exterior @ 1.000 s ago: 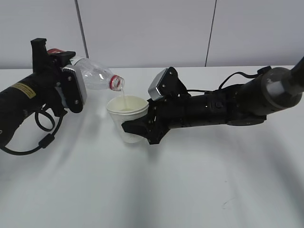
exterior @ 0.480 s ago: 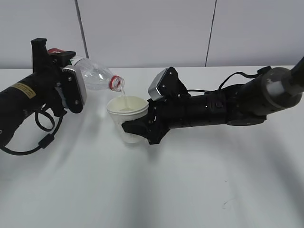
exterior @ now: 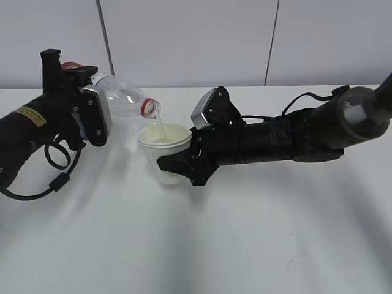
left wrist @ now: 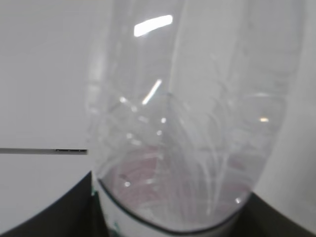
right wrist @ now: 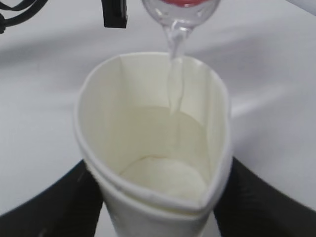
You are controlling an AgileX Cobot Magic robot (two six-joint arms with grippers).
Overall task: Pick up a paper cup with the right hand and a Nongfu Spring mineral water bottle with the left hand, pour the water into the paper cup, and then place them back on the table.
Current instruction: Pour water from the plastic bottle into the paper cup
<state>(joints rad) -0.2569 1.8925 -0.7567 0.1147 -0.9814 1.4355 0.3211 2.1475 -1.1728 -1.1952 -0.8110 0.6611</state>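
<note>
My left gripper (exterior: pixel 92 113) is shut on the Nongfu Spring mineral water bottle (exterior: pixel 125 98), held tipped over with its red-ringed mouth down and to the right, just above the paper cup (exterior: pixel 164 153). A thin stream of water runs from the mouth into the cup. In the left wrist view the clear bottle (left wrist: pixel 187 123) fills the frame between the black fingers (left wrist: pixel 49 212). My right gripper (exterior: pixel 177 166) is shut on the white cup, squeezing its rim out of round. In the right wrist view the cup (right wrist: pixel 148 148) holds water, and the bottle mouth (right wrist: pixel 180 10) is at the top.
The white table (exterior: pixel 245 245) spreads under both arms, with a tiny dark scuff (exterior: pixel 290 264) at the front right. A white panelled wall stands behind. A black cable loop (exterior: pixel 58 159) hangs under the left arm.
Nothing has visibly moved; both arms hold still while water keeps running into the cup.
</note>
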